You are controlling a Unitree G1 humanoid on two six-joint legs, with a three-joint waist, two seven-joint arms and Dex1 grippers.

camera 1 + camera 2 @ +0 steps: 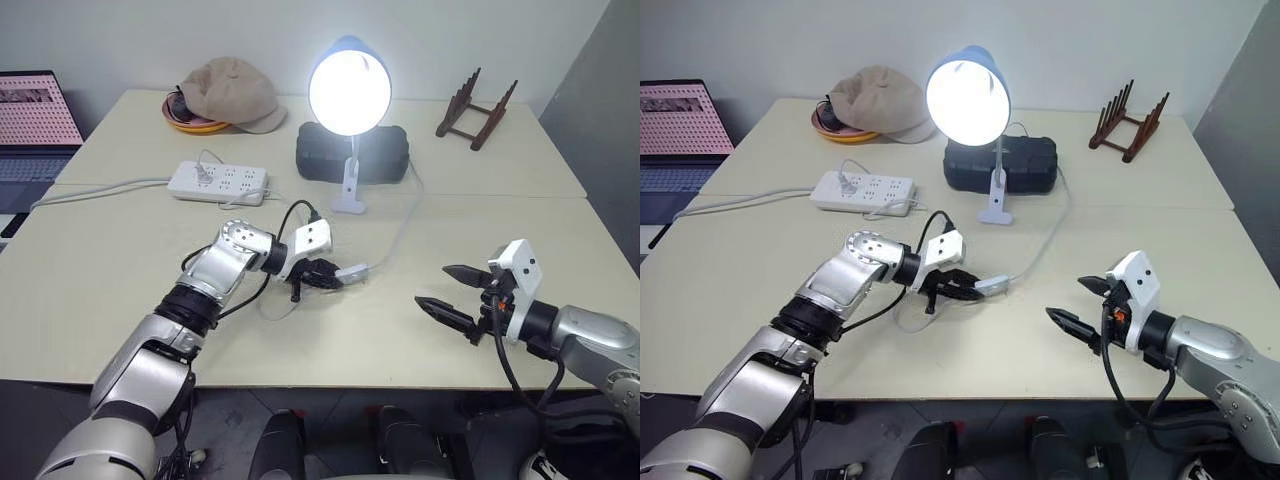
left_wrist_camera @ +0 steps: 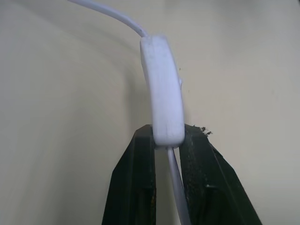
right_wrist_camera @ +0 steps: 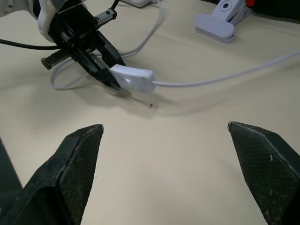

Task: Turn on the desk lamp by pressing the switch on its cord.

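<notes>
The left gripper (image 1: 322, 274) pinches one end of the small white oblong plastic switch (image 1: 352, 270), while the right gripper (image 1: 452, 292), fingers spread wide, hangs well apart from that switch.

The pale table (image 1: 120, 290) carries the desk lamp (image 1: 349, 100), power strip (image 1: 218, 182), black case (image 1: 352, 153), cap (image 1: 230, 92), wooden rack (image 1: 477, 110).

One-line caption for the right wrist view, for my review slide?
Left gripper pinches one end of the switch on the cord; the right gripper is open, apart from it.
</notes>
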